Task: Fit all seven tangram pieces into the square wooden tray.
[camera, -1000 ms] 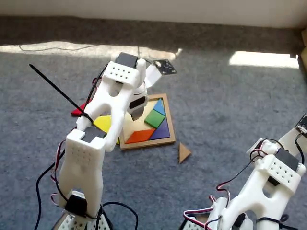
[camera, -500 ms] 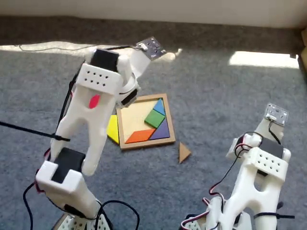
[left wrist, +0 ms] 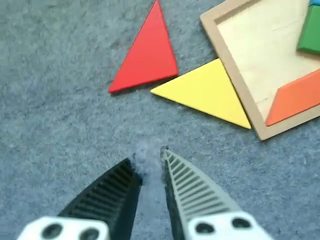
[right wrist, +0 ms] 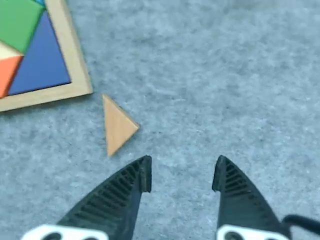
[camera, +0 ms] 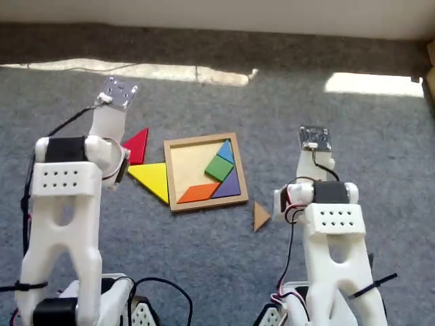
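Grey carpet (camera: 340, 149): your left end effector (left wrist: 149, 155) is clenched, empty, near the red triangle (left wrist: 147, 52). Your right end effector (right wrist: 181, 172), released, is beside the tan triangle (right wrist: 118, 125). The high view gives the whole tray (camera: 207, 202), mid-carpet.

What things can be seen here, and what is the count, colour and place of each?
tray: one, wooden, on the carpet between the arms
blue piece: one, in the tray
green piece: one, in the tray, next to the blue piece
purple piece: one, in the tray
orange piece: one, in the tray
red triangle: one, on the carpet beside the tray
yellow triangle: one, on the carpet, against the tray's rim
tan triangle: one, on the carpet off a tray corner
carpet: one, grey, under everything
left gripper: one, black and white, shut, empty, near the yellow triangle
right gripper: one, black, open, empty, near the tan triangle
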